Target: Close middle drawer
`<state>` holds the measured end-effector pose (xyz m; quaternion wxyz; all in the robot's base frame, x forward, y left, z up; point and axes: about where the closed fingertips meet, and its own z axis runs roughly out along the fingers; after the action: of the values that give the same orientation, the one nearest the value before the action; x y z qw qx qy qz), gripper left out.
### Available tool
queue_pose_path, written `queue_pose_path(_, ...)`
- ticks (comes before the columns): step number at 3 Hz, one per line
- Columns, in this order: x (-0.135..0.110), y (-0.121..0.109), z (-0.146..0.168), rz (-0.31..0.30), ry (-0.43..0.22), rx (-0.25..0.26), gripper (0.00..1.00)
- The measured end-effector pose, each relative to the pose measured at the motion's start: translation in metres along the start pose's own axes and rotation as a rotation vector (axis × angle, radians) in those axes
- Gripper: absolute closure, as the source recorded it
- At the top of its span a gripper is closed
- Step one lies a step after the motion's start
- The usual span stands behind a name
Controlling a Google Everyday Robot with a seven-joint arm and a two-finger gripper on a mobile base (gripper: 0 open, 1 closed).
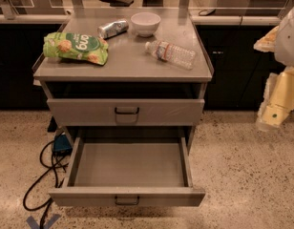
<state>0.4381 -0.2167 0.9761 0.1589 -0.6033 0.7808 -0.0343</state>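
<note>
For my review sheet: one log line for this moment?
middle drawer: pulled out, empty | gripper: right of cabinet, not touching drawer | closing: not done

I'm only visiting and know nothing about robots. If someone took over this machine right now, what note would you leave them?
Gripper: at the right edge of the view, beside the cabinet and well clear of it, touching no drawer.
Middle drawer: pulled far out towards the camera, tray bare, handle at the centre of its front panel.
Upper drawer front: sits further back; leave it alone.
Done: nothing visible so far; the drawer is open.
Left: bring the gripper round to the front panel and push the drawer in, probably near the handle so that it slides straight.
</note>
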Motion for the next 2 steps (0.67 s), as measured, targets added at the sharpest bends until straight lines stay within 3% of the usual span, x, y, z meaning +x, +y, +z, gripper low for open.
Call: queue_pose_path(2, 0.0011, 0.0089, 0.0055, -0.025, 0.004, 0.014, 0.00)
